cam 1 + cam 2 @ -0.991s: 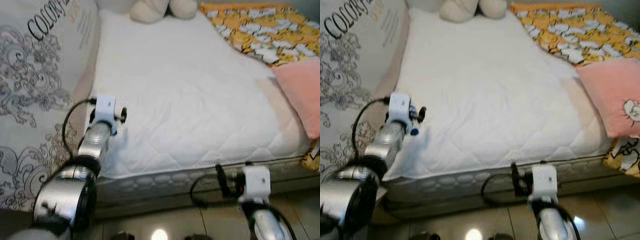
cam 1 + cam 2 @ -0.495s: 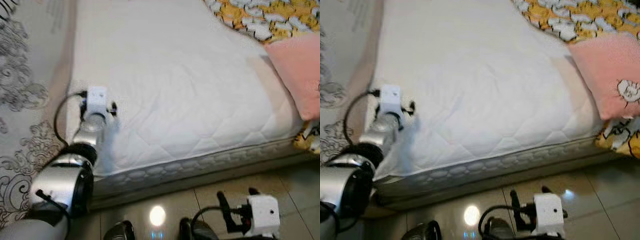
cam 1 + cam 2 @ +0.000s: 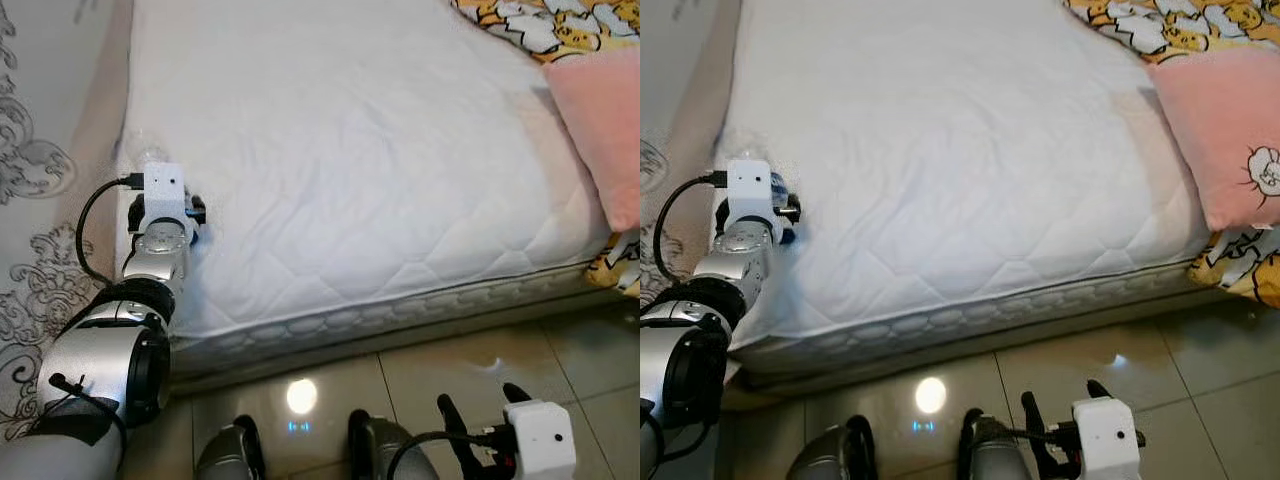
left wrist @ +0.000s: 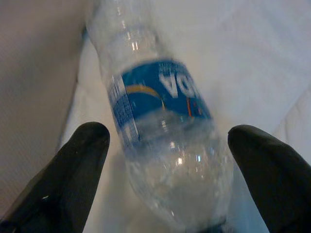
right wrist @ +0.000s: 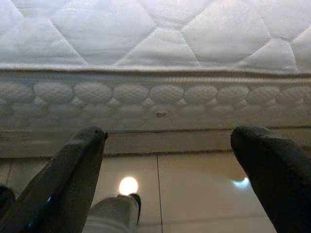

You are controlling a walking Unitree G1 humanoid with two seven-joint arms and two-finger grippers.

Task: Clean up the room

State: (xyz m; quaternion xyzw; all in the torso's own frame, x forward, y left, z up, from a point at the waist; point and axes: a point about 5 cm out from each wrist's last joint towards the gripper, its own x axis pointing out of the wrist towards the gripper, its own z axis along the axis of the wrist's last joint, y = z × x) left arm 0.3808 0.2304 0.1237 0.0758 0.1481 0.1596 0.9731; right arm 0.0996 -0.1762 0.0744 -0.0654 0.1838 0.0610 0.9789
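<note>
fingers of the left gripper are spread wide, one black pad on each side of a clear plastic water bottle with a blue label, not yet touching it. bottle lies on its side at the left edge of the mattress, near the front left corner, its long axis running straight away from the gripper, so the jaws straddle its width and need only ease forward a little and close. the left arm is plainly the nearer one. on the bottle's outer side the mattress meets a patterned grey fabric surface that rises above it, leaving little room for that finger; the inner side is open quilted surface. the right gripper hangs low over the tiled floor before the mattress's front edge, fingers apart and holding nothing. a pink pillow lies at the right edge, well apart.
</note>
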